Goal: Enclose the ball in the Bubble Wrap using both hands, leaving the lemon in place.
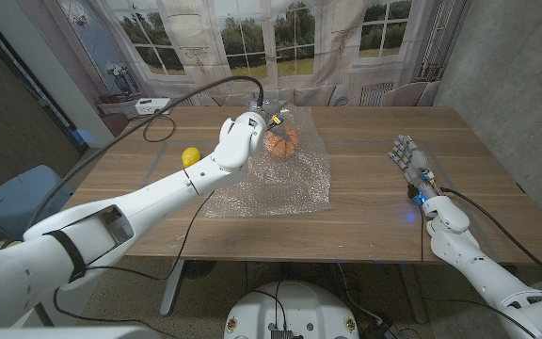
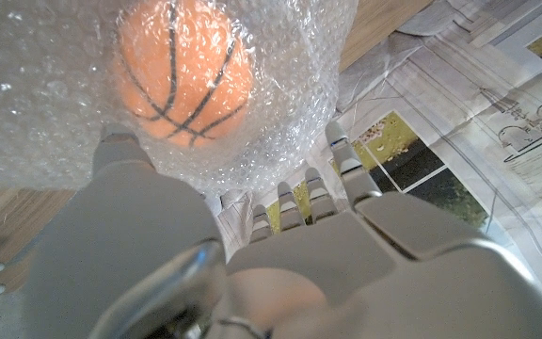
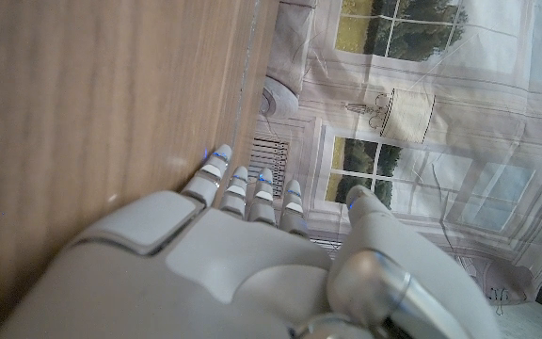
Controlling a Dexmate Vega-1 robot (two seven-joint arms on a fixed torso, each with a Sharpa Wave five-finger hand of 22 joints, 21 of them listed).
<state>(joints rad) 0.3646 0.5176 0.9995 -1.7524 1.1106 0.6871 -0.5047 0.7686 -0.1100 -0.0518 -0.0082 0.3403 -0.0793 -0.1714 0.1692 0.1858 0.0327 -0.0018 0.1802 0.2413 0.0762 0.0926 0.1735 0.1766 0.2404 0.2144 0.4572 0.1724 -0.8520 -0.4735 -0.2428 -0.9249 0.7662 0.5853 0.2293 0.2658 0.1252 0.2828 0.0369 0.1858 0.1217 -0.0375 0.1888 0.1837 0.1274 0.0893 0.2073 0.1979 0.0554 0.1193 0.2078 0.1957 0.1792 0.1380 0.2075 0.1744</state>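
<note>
An orange basketball-patterned ball (image 1: 283, 141) sits at the far middle of the table on a clear Bubble Wrap sheet (image 1: 276, 184). My left hand (image 1: 252, 129) reaches over it from the left and is open near the wrap's far edge, which is lifted and drawn over the ball. In the left wrist view the ball (image 2: 184, 80) shows through the Bubble Wrap (image 2: 280, 122) just beyond my left hand (image 2: 280, 264). A yellow lemon (image 1: 190, 156) lies bare on the wood, left of the sheet. My right hand (image 1: 407, 153) stands apart on the right with its fingers (image 3: 252, 184) straight, holding nothing.
A white box (image 1: 152, 105) with a cable lies at the table's far left corner. A printed window backdrop (image 1: 280, 38) hangs behind the table. A blue chair (image 1: 7, 202) stands at the left. Bare wood lies between the sheet and my right hand.
</note>
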